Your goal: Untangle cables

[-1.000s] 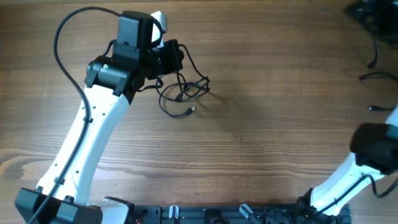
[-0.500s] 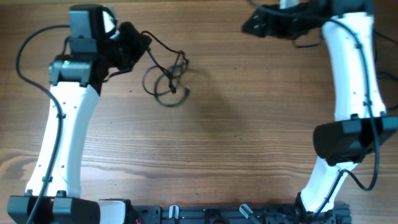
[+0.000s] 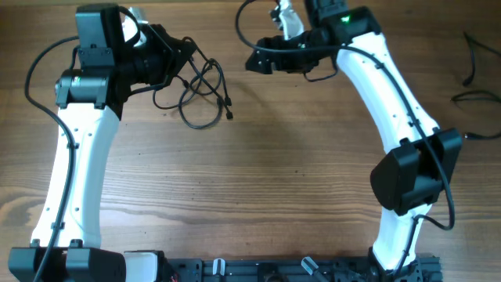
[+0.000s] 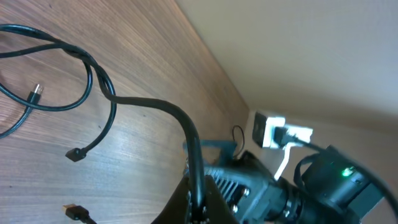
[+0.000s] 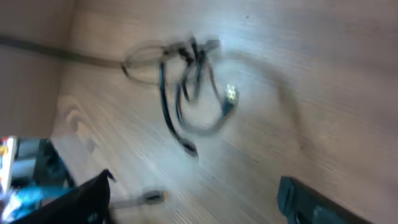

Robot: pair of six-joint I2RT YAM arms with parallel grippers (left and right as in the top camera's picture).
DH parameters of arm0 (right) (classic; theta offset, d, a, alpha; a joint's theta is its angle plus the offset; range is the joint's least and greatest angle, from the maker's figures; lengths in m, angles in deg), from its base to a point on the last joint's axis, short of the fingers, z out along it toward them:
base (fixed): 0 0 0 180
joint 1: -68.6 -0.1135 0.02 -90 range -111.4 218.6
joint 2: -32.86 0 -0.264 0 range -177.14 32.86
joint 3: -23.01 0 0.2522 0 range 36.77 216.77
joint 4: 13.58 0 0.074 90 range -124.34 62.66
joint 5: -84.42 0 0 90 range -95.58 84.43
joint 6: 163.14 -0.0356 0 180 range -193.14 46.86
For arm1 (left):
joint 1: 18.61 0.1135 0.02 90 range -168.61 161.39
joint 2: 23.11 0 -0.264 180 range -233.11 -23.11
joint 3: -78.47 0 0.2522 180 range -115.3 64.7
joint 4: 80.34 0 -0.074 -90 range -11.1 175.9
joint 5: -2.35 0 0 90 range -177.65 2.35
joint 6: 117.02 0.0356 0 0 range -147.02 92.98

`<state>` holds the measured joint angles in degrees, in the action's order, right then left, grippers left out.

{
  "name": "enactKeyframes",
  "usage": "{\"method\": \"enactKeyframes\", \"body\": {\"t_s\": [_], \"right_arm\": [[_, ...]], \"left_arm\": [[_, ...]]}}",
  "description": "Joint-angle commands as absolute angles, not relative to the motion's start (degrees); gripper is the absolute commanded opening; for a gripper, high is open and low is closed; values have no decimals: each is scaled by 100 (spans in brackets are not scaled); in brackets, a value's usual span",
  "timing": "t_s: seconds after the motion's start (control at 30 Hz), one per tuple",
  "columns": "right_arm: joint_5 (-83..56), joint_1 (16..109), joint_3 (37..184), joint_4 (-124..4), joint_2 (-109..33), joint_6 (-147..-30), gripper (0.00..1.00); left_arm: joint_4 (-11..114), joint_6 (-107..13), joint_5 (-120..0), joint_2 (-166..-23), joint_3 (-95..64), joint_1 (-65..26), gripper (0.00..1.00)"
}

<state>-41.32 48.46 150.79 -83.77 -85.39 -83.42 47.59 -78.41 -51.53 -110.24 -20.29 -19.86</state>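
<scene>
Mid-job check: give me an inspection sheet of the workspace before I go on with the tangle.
Surface: wooden table, brown grain.
Job's things: cable tangle at far left, one strand running up into the left gripper; a plug end free.
Clutter: nothing seen.
Grippers: left gripper shut on the cable tangle; right gripper open, beside the tangle, not touching it.
Cables: loose black cords at the right edge; arm wire loops off the left arm.
Surroundings: pale wall beyond the table's far edge.
</scene>
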Motion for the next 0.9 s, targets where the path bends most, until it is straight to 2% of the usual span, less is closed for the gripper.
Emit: {"method": "enactKeyframes", "body": {"t_s": [0.0,0.3,0.47,0.77,0.87], "right_arm": [[-4115,4612,15037,-7977,-8773,-8775,85],[-4086,4273,15026,-7747,-9188,-8825,80],[-3828,4221,14971,-7293,-9453,-8827,70],[-3852,4219,14967,-6960,-9754,-8823,37],[-3850,4221,14967,-6827,-9772,-8816,18]], "left_arm": [[4803,-7824,-4820,-11054,-2077,-1976,4],[4801,-7824,-4799,-11054,-2077,-1978,4],[4777,-7673,-4799,-11054,-2077,-1978,4],[4733,-7673,-4801,-11054,-2077,-1978,4],[4707,-7457,-4805,-11054,-2077,-1978,4]]}}
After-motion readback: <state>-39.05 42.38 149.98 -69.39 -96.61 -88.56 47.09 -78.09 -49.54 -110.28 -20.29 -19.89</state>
